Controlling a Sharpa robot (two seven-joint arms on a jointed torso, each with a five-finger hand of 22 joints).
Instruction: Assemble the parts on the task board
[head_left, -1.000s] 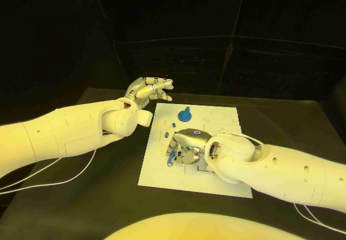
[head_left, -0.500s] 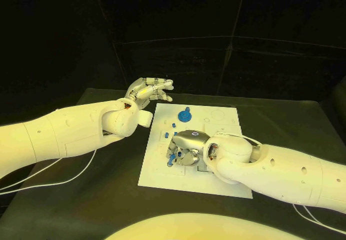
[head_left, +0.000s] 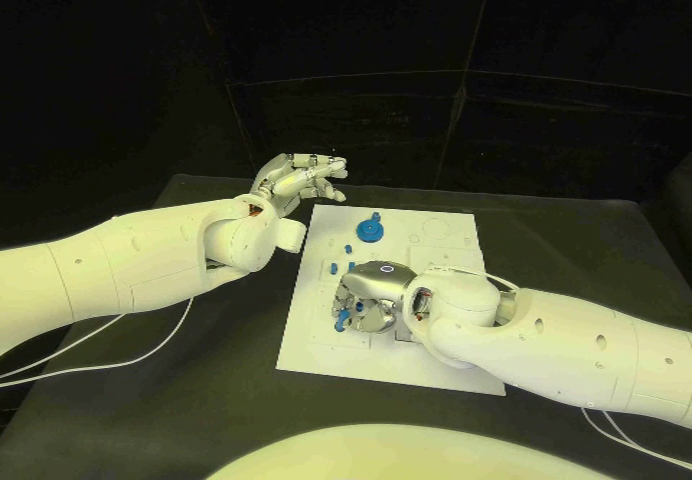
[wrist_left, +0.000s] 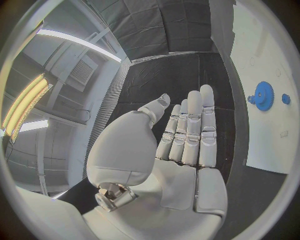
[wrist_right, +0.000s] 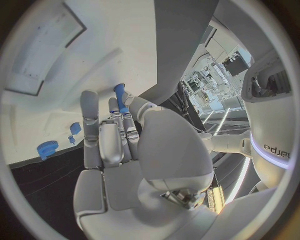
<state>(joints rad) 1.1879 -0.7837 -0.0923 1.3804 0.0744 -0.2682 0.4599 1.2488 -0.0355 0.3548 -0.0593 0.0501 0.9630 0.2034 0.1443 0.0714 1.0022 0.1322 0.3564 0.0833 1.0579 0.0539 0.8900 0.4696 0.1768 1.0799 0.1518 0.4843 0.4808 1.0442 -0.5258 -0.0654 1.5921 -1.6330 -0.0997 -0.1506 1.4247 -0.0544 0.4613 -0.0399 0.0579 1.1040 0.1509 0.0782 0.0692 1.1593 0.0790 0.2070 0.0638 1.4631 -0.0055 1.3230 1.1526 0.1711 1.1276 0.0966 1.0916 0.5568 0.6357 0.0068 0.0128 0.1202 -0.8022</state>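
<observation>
Right hand (head_left: 369, 297) low over the middle of the white task board (head_left: 433, 372), fingers curled about a slim blue peg (wrist_right: 119, 95), pinched at the fingertips; blue gear (head_left: 371, 232) flat on the board's far part, small blue pieces (head_left: 340, 268) just nearer than it, by the left edge; left hand (head_left: 296, 180) raised beyond the board's far-left corner, over the black table (head_left: 159, 400), fingers extended close together, holding nothing.

Just a black table (head_left: 173, 400) under everything, dark cloth-looking top. Some thin white cables (head_left: 130, 350) trail across its left side. Behind it there's a black backdrop (head_left: 433, 110) with panel seams.
</observation>
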